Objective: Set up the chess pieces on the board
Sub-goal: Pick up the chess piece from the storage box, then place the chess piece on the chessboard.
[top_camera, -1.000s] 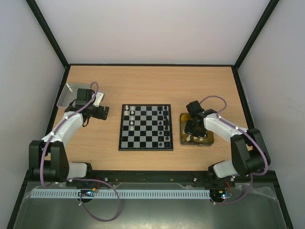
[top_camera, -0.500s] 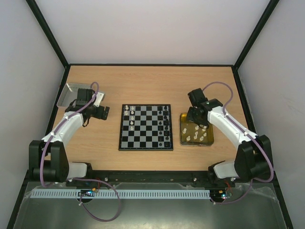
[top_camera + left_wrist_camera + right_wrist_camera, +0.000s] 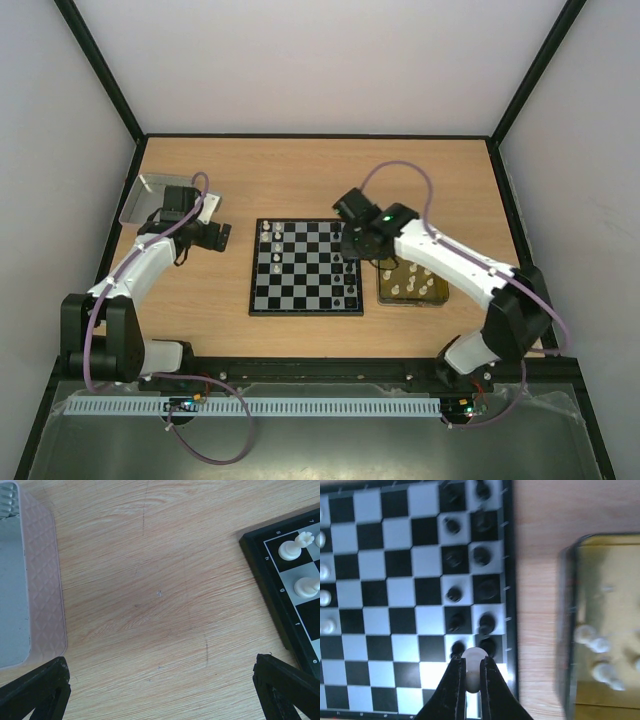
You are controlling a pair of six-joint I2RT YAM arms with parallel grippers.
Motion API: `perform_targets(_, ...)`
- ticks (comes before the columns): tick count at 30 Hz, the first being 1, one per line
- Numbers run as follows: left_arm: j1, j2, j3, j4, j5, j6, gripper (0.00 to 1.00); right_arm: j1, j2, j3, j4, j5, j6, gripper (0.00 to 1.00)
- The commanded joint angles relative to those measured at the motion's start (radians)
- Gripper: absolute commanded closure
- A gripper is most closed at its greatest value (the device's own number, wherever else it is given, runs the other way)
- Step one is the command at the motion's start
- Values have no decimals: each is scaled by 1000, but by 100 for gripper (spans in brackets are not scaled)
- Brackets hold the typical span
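The checkered board lies mid-table, also in the right wrist view. Several black pieces stand along its right side. A few white pieces stand on its left side. My right gripper hovers over the board's right edge, shut on a white piece. More white pieces lie in the yellow tray. My left gripper is open and empty over bare wood left of the board; its black fingertips show at the view's lower corners.
A grey plastic tray sits at the far left, its patterned rim in the left wrist view. The yellow tray lies just right of the board. Black frame rails border the table.
My right gripper has lifted out of the yellow tray with a white piece and swung left, over the board's right edge. The left arm has not moved.
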Motion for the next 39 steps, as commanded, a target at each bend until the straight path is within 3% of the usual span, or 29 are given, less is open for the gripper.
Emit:
perform_targets(1,-4,-9,13,-11,-18,4,0,111,110,47,33,-10,90,98)
perform_targets(7,-3,-7,11,-10,-29,3,0,268,279,168,51,-11,117,98)
perform_targets(15,-2,-1,8,-1,-53,3,0,352,436,322,58,-22,117,98)
perform_targets(39,10,-9,1,6,-61,1,0,377,667,559,-29,-43,63,98)
